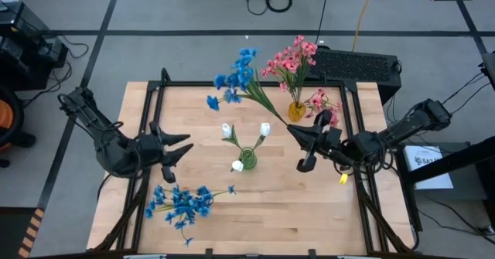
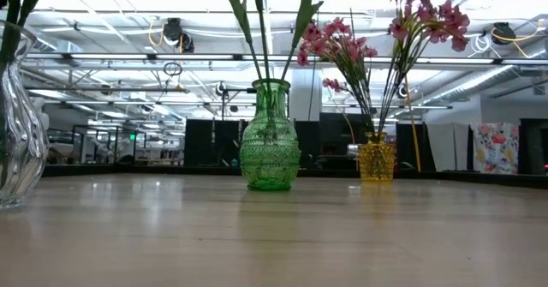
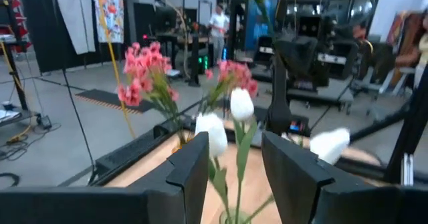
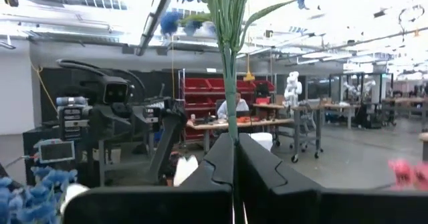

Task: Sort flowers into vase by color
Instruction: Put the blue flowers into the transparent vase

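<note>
Blue flowers (image 1: 236, 77) rose on a long green stem (image 4: 231, 83) from between the right fingers (image 1: 300, 132), which were clamped shut on it, the blossoms slanting away past the yellow vase (image 1: 297, 110) of pink flowers (image 1: 292, 58) just beside those fingers. The left fingers (image 1: 179, 144) stood partly apart and held nothing; straight ahead of them, a short way off on the wooden surface (image 1: 271, 212), stood the green vase (image 1: 247, 161) with its white buds (image 3: 212, 132). A second bunch of blue flowers (image 1: 182, 203) stood in the clear vase (image 2: 19, 133), near the left fingers and to their side. Beyond the surface, a person (image 4: 234, 109) sat at a bench in the room.
</note>
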Tool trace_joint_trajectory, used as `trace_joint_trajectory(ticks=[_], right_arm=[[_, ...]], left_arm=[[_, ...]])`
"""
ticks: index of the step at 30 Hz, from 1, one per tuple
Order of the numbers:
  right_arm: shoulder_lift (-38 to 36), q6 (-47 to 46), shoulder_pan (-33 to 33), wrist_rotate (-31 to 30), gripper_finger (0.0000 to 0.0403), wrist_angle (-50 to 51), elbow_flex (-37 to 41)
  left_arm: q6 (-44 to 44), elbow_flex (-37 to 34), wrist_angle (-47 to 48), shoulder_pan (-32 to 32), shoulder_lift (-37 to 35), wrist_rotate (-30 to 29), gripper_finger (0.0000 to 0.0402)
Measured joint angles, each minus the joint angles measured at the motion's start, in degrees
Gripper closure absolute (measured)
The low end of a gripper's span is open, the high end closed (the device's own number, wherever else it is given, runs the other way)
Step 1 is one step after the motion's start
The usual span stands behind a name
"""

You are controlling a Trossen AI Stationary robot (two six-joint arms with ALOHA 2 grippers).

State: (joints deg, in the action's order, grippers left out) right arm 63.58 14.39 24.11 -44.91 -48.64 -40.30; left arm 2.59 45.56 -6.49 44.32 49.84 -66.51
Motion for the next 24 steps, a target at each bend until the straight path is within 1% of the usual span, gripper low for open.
trace_joint_trajectory(ticks=[4,6,8,10,13,16,18,21,24], right_arm=[[0.7,3.5,0.6,0.1,0.0403,2.2,-4.1],[1.6,5.8,0.8,0.6,0.0403,2.5,-6.1],[2.8,8.2,0.8,2.7,0.0403,2.6,-7.8],[4.1,9.9,0.8,5.1,0.0403,2.6,-9.6],[6.8,11.2,0.5,7.0,0.0403,2.6,-12.4],[10.2,11.3,0.1,9.0,0.0403,1.9,-15.1],[13.1,10.8,-0.5,9.3,0.0403,0.7,-17.2],[17.5,10.5,-1.1,9.3,0.0403,-0.9,-20.2],[22.3,10.5,-1.6,9.3,0.0403,-2.6,-23.6]], left_arm=[[-5.9,0.0,-6.9,-1.1,0.0,0.1,0.0256],[-8.7,0.0,-10.1,-2.0,0.0,1.8,0.0256],[-11.6,0.0,-13.9,-3.2,0.0,6.2,0.0256],[-13.7,0.1,-17.5,-4.4,0.0,12.3,0.0256],[-14.1,1.7,-18.4,-6.3,0.0,21.1,0.0249],[-14.6,3.0,-18.2,-8.2,0.0,28.4,0.0223],[-15.2,3.5,-18.1,-9.3,0.0,31.5,0.0199],[-16.5,3.8,-19.2,-11.0,0.0,31.7,0.0169],[-19.9,3.9,-21.5,-12.1,0.0,26.2,0.0159]])
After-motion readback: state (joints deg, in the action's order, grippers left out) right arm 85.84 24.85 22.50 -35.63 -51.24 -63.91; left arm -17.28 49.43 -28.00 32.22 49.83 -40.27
